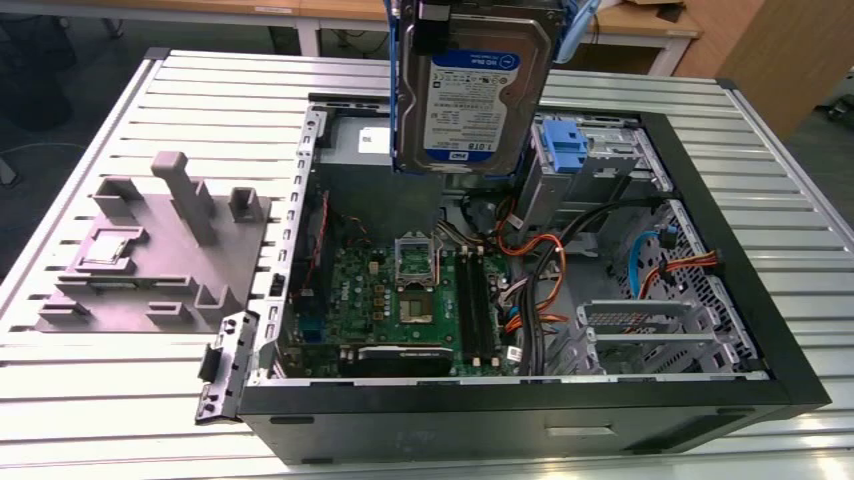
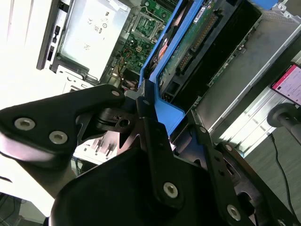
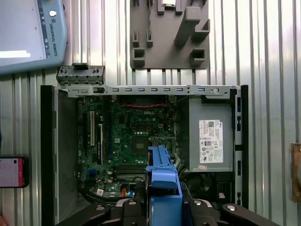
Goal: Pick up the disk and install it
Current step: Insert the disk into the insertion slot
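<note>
Tool (image 2: 160, 117) is clamped on the disk (image 1: 470, 95): in the second wrist view the black fingers (image 2: 94, 110) press against the blue carrier frame from either side, and the drive is seen nearly edge-on by that camera. In the exterior view the disk hangs upright in the air above the open computer case (image 1: 534, 420), over its back half and clear of everything inside. The label side faces the camera: white sticker with a blue band across the top and rows of small print and barcodes. Blue frame shows along both long edges. In the first wrist view the disk (image 3: 162, 174) is seen edge-on as a blue frame sticking out of the tool (image 3: 163, 207), hanging over the motherboard (image 3: 131, 136). Case lies on its side on the slatted metal table (image 1: 107, 400) with the side panel off. Inside: the green motherboard, orange and red cables (image 1: 534, 250) next to it, a grey metal drive cage (image 1: 641, 330) towards the exterior view's right, and a blocky blue latch on top of the cage, to the right of the disk. Power supply (image 3: 210, 139) has a white printed sticker. Grey fixture block (image 1: 147, 250) sits on the table at the exterior view's left, just beside the case. A pendant with a light-blue surround (image 3: 23, 33) and a phone with a pink screen (image 3: 11, 172) lie on the table near the case.
</note>
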### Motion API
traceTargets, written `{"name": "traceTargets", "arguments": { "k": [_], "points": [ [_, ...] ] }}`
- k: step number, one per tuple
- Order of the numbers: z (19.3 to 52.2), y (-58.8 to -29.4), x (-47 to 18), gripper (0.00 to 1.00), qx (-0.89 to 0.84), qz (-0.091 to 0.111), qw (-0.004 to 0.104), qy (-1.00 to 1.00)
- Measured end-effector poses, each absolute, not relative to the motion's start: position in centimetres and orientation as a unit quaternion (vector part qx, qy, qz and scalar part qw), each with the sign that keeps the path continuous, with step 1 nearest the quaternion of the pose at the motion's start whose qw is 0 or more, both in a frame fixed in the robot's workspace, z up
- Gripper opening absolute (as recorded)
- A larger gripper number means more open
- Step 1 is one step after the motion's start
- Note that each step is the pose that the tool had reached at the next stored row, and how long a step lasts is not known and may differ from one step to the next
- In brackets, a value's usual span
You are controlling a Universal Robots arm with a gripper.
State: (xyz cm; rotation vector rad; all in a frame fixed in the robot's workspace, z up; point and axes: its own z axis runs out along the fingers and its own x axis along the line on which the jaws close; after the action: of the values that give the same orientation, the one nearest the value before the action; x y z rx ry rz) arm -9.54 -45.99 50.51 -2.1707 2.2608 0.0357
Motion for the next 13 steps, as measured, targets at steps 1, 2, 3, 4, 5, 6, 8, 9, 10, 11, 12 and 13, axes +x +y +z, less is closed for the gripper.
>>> {"name": "traceTargets", "arguments": {
  "k": [1, 2, 3, 4, 5, 6, 8, 9, 10, 11, 12, 13],
  "points": [
    [50.51, -45.99, -9.54, 0.36, -0.693, 0.011, 0.004, 0.721],
    [50.51, -45.99, -9.54, 0.36, -0.693, 0.011, 0.004, 0.721],
    [50.51, -46.0, -9.54, 0.36, -0.693, 0.011, 0.004, 0.721],
    [50.51, -46.0, -9.54, 0.36, -0.693, 0.011, 0.004, 0.721],
    [50.51, -46.01, -9.54, 0.36, -0.693, 0.011, 0.004, 0.721],
    [50.51, -46.04, -9.54, 0.36, -0.693, 0.011, 0.004, 0.721],
    [50.5, -46.18, -9.52, 0.36, -0.693, 0.011, 0.004, 0.721],
    [50.51, -46.29, -9.51, 0.36, -0.693, 0.011, 0.004, 0.721],
    [50.51, -46.43, -9.5, 0.36, -0.693, 0.011, 0.004, 0.721],
    [50.51, -46.59, -9.49, 0.36, -0.693, 0.011, 0.004, 0.721],
    [50.51, -46.77, -9.49, 0.36, -0.693, 0.011, 0.004, 0.721],
    [50.51, -46.95, -9.49, 0.36, -0.693, 0.011, 0.004, 0.721]
  ]
}}
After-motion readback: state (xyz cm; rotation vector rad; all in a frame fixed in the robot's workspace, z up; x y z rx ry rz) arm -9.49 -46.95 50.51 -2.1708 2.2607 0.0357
